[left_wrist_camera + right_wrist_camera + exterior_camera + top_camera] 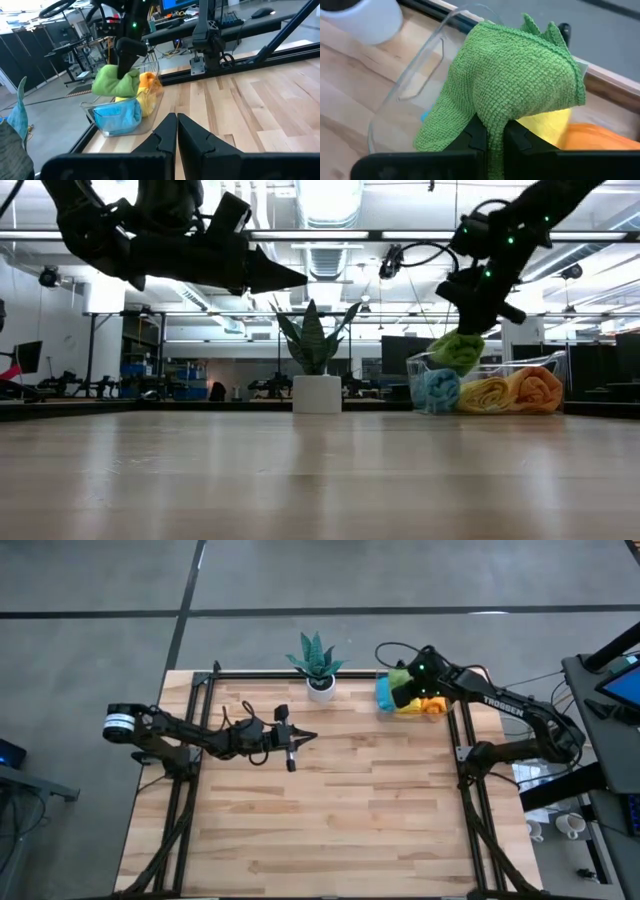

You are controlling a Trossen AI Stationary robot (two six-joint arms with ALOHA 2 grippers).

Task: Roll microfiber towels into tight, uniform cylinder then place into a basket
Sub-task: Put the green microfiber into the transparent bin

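Note:
A green microfiber towel [520, 75], loosely rolled, hangs over the left end of the clear basket [548, 364] at the table's far right. My right gripper [491, 137] is shut on it. Blue [437, 390], yellow [485, 395] and orange [535, 388] rolls lie side by side in the basket. The green towel [457, 350] is just above the blue roll. My left gripper [296, 743] is shut on nothing and points level above the middle of the table. My right gripper pinches a fold of the green towel [492, 117] between its two fingers [475, 135]. The fingers slant down from above. The bundle bulges beyond the fingertips at the height of the basket's rim [415, 75]. I cannot tell whether it rests on the blue roll.
A spiky green plant in a white pot [320, 687] stands at the far edge, left of the basket. Black frame rails [463, 730] run along the table's sides and far edge. The bare wooden tabletop [330, 820] lies open toward the near edge.

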